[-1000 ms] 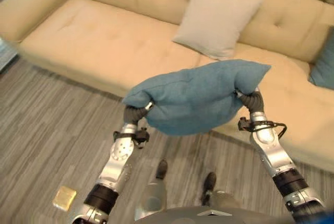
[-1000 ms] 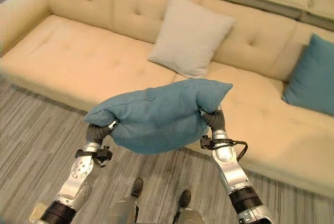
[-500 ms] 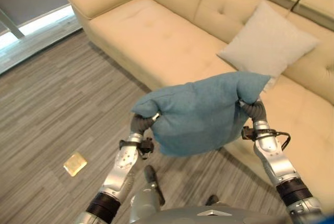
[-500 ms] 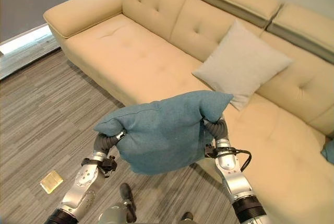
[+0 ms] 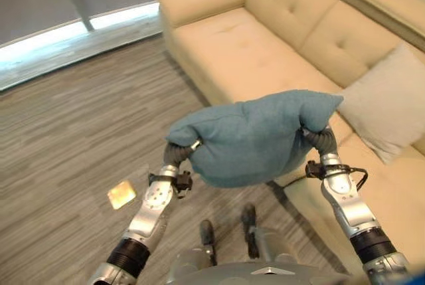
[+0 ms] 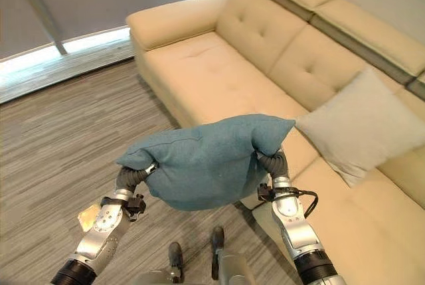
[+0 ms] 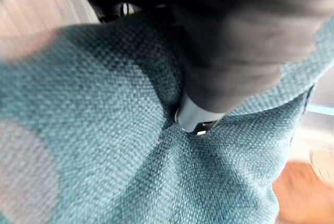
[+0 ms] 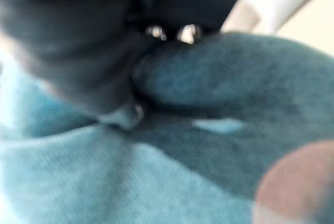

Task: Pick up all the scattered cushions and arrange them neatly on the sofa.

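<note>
A plump teal cushion (image 5: pixel 255 137) of coarse woven cloth hangs in the air between both hands, above the striped grey wood floor (image 5: pixel 73 132) just in front of the sofa (image 6: pixel 219 66). The left hand (image 7: pixel 201 117) and the right hand (image 5: pixel 317 135) sink into its ends; whether their fingers curl is hidden. The sofa is cream, smooth and button-tufted, with a pale square cushion (image 6: pixel 358 125) leaning on its back. A small yellow square (image 5: pixel 121 194) lies on the floor. No writing is legible.
</note>
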`<state>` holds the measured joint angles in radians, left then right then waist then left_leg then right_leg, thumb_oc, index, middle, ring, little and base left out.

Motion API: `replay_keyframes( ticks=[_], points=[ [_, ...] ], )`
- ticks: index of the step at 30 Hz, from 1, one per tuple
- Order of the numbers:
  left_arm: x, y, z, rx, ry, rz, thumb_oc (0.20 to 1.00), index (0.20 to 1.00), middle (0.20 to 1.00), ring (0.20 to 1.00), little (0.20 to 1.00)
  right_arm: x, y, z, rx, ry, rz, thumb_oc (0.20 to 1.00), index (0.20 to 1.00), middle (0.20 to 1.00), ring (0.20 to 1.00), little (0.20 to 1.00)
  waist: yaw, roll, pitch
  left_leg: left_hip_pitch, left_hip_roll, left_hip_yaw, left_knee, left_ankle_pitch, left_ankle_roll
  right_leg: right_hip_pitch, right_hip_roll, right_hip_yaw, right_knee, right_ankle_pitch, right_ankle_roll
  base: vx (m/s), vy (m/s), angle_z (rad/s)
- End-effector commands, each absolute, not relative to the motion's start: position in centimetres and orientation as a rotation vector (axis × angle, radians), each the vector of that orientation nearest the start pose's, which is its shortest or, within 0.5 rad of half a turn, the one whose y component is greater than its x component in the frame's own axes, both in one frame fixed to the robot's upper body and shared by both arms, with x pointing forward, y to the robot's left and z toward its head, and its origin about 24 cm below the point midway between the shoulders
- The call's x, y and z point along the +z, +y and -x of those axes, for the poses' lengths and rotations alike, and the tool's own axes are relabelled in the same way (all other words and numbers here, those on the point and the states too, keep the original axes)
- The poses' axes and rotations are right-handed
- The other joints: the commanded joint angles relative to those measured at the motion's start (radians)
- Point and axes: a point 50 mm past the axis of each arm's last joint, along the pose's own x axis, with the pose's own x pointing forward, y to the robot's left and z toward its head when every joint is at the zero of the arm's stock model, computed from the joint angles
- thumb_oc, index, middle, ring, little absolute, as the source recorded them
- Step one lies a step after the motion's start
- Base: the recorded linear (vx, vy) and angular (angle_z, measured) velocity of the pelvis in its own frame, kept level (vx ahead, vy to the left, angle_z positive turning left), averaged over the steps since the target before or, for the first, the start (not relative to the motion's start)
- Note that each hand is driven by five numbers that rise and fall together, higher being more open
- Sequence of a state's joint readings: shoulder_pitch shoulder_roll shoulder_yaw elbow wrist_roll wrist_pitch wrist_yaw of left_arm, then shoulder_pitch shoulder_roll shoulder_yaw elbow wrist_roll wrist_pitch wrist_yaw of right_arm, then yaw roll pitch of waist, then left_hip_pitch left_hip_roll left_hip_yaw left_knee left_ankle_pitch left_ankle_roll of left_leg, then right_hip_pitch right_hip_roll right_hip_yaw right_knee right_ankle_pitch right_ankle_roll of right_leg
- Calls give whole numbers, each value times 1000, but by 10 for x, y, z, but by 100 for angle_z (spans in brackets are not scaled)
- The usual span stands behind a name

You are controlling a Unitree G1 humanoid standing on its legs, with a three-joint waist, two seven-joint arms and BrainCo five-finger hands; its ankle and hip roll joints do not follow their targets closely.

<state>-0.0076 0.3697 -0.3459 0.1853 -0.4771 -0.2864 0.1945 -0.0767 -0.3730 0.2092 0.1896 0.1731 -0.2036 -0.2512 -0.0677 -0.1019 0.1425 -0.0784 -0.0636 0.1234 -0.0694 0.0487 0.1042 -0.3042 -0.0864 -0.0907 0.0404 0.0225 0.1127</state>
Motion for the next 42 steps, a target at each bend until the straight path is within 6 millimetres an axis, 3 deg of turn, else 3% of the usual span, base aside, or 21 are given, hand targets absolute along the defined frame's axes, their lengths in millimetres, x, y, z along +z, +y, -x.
replay_keyframes(
  ticks=[1,5,6,8,9,11,13,16,19,21,24,26,27,31,35,38,41,42],
  points=[
    [54,133,-252,-238,-194,86,200,200,200,200,200,86,-175,-275,11,-324,148,200,200,200,200,200,-10,-20,-33,60,0,-52,76,-176,-92,88,36,-27,46,-29,18,207,-61,103],
    [50,131,-248,-237,-177,108,200,200,200,200,200,79,-183,-269,-7,-297,148,200,200,200,200,200,-23,-22,-51,65,-7,-77,152,-228,-112,146,36,-44,19,-29,-5,223,-112,51],
    [51,129,-246,-242,-181,118,200,200,200,200,200,79,-185,-267,-8,-296,150,200,200,200,200,200,-26,-29,-49,30,9,-47,269,-236,-148,177,27,-62,10,-38,-18,170,-115,41],
    [52,128,-246,-243,-183,127,200,200,200,200,200,78,-187,-267,-13,-291,155,200,200,200,200,200,-27,-33,-42,-15,26,-29,356,-238,-164,189,22,-70,7,-42,-26,97,-69,63],
    [51,129,-246,-238,-175,138,200,200,200,200,200,77,-189,-267,-18,-283,157,200,200,200,200,200,-24,-43,-34,-60,65,25,445,-219,-176,222,16,-82,-8,-57,-37,118,-66,54],
    [51,129,-244,-249,-172,137,200,200,200,200,200,75,-191,-264,-19,-274,157,200,200,200,200,200,-22,-41,-38,-86,108,78,402,-235,-157,244,16,-102,-18,-75,-37,152,-30,35],
    [50,129,-244,-253,-166,126,200,200,200,200,200,75,-192,-264,-20,-273,157,200,200,200,200,200,-18,-42,-45,-94,113,90,359,-222,-149,251,15,-104,-23,-81,-34,131,17,29],
    [48,130,-243,-250,-159,88,200,200,200,200,200,71,-189,-264,-25,-257,147,200,200,200,200,200,6,-33,-53,-159,120,89,214,-122,-152,288,32,-102,-34,-116,-33,225,45,20],
    [52,134,-243,-234,-179,85,200,200,200,200,200,69,-186,-266,-26,-250,145,200,200,200,200,200,31,-28,-55,-201,123,62,183,-60,-167,338,43,-78,-32,-145,-34,335,105,-8],
    [52,135,-242,-232,-178,82,200,200,200,200,200,69,-185,-265,-17,-248,146,200,200,200,200,200,31,-23,-61,-186,122,64,175,-59,-162,346,38,-72,-18,-150,-30,275,171,-28],
    [53,136,-242,-225,-182,79,200,200,200,200,200,69,-176,-268,12,-254,140,200,200,200,200,200,44,-25,-72,-130,88,70,186,-100,-123,339,-13,-35,105,-155,0,362,285,-51],
    [53,137,-243,-223,-185,75,200,200,200,200,200,70,-173,-269,19,-256,138,200,200,200,200,200,43,-23,-72,-111,78,75,184,-112,-109,314,-35,-35,173,-121,17,195,202,-45],
    [56,137,-244,-225,-197,63,200,200,200,200,200,73,-167,-272,38,-268,150,200,200,200,200,200,36,-15,-61,-70,64,79,177,-133,-78,251,-65,-15,329,-26,49,140,159,-19],
    [57,136,-247,-230,-203,45,200,200,200,200,200,75,-163,-273,49,-280,137,200,200,200,200,200,15,3,-52,-8,59,73,156,-162,-65,170,-44,3,441,-14,42,272,190,4],
    [57,133,-247,-248,-207,48,200,200,200,200,200,73,-165,-272,52,-272,134,200,200,200,200,200,-31,17,-49,71,36,44,116,-197,-68,85,14,-10,300,-60,18,298,44,18],
    [58,132,-251,-237,-210,60,200,200,200,200,200,73,-167,-272,43,-268,121,200,200,200,200,200,-57,1,-37,131,14,30,115,-237,-86,29,7,-99,47,-4,39,360,-51,-2],
    [59,131,-252,-237,-214,75,200,200,200,200,200,72,-168,-273,44,-263,132,200,200,200,200,200,-64,1,-35,149,15,27,118,-252,-91,18,14,-110,24,13,45,232,-51,-1],
    [57,129,-250,-259,-207,81,200,200,200,200,200,70,-172,-269,38,-254,139,200,200,200,200,200,-68,-7,-49,178,3,18,125,-287,-93,40,12,-118,-10,25,39,367,-106,13]
  ],
)
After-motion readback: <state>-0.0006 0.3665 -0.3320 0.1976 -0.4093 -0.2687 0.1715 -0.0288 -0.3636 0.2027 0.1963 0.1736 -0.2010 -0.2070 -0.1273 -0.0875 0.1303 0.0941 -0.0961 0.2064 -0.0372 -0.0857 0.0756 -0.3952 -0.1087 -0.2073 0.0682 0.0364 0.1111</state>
